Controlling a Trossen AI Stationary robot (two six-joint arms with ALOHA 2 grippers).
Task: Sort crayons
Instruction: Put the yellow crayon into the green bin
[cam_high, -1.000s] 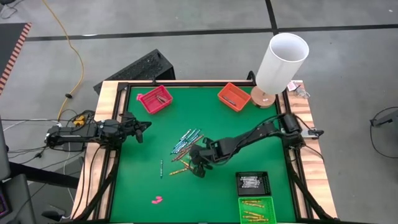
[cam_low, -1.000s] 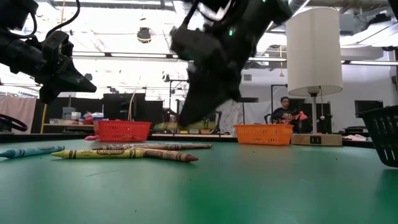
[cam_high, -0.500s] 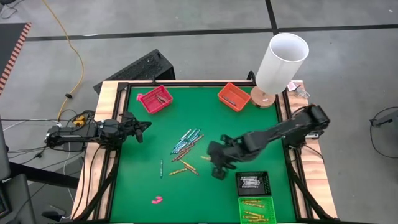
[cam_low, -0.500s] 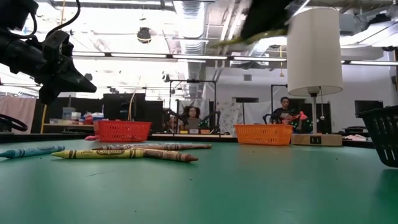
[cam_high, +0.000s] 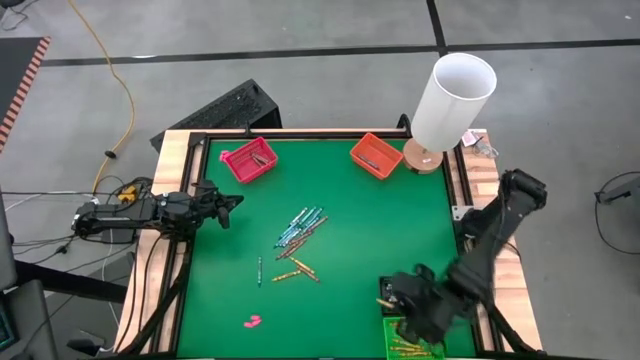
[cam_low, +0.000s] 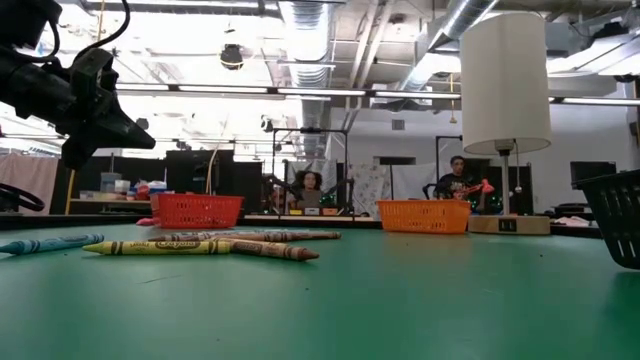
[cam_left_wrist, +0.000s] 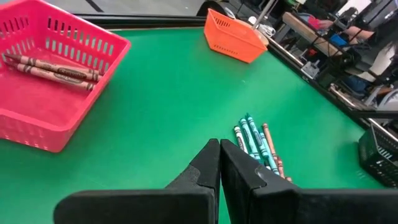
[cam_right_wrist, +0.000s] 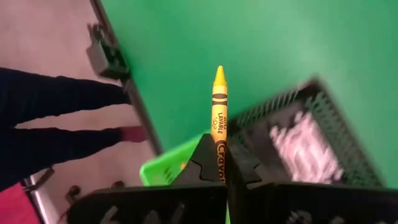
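Note:
Loose crayons (cam_high: 299, 228) lie in a heap mid-table, with more (cam_high: 296, 269) just nearer; in the low view they (cam_low: 200, 243) lie flat on the green mat. My right gripper (cam_high: 392, 297) hangs over the near right corner, above the green tray (cam_right_wrist: 166, 169) and black tray (cam_right_wrist: 311, 134), shut on a yellow crayon (cam_right_wrist: 218, 106). My left gripper (cam_high: 232, 203) waits shut at the table's left side, above the mat, its fingers (cam_left_wrist: 219, 163) touching nothing. My right gripper pinches the yellow crayon by its lower wrapped part (cam_right_wrist: 219, 144) between its two fingers. The fingers slant down from above, and the crayon runs along them with its pointed tip (cam_right_wrist: 219, 73) sticking out past the fingertips. It is lifted clear of mat and trays.
A red basket (cam_high: 248, 160) with brownish crayons (cam_left_wrist: 55, 67) and an orange basket (cam_high: 376, 155) stand at the far edge, beside a lamp (cam_high: 450, 100). A pink lump (cam_high: 252, 321) lies near the front. A person's dark-clad legs (cam_right_wrist: 50, 118) show beyond the table's edge.
My right gripper has risen from the crayon heap and swung toward the table's near right corner with the yellow crayon, turning as it went. It has passed out of the low view and now hangs over the trays.

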